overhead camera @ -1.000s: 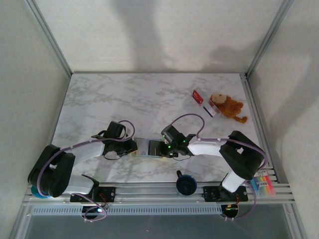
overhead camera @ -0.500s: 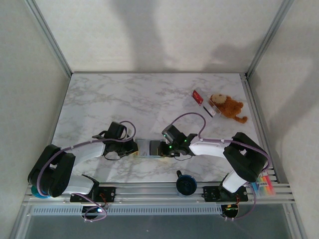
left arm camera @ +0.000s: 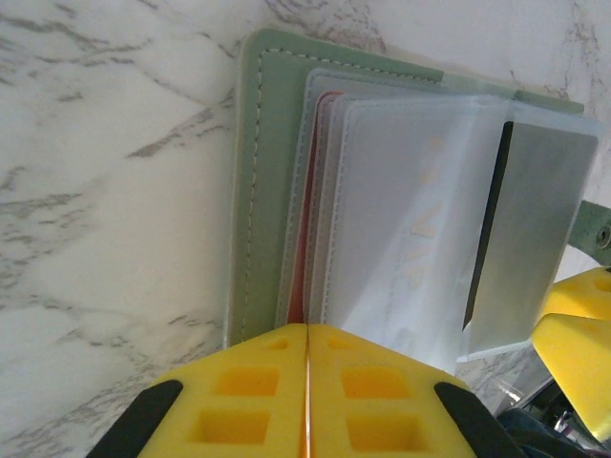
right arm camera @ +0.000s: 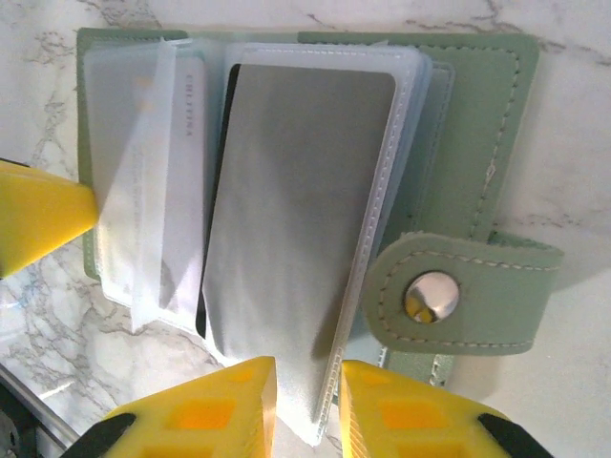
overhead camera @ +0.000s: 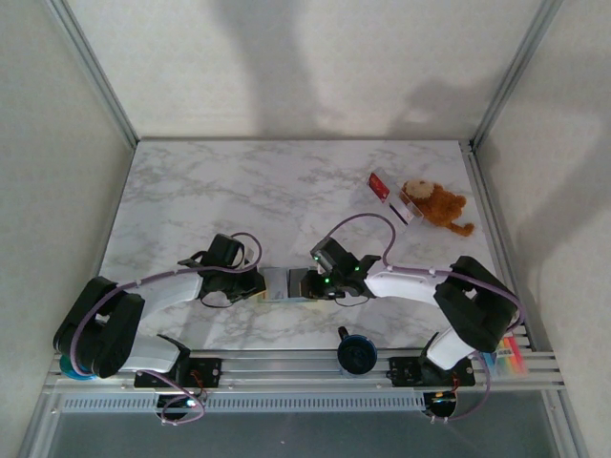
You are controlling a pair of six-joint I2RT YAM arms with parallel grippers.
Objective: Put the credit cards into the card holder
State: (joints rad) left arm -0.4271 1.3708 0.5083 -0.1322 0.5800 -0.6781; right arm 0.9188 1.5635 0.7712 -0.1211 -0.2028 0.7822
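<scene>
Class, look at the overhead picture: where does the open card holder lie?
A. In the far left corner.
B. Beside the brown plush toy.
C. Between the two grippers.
C: the card holder sits between the left gripper and the right gripper, well away from the plush toy.

Card holder (left arm camera: 263, 143) edge hidden beneath left gripper (left arm camera: 307, 334) jaws, snap strap (left arm camera: 594, 234) cut off by frame, sleeved card (right arm camera: 189, 143) lettering unreadable.
</scene>
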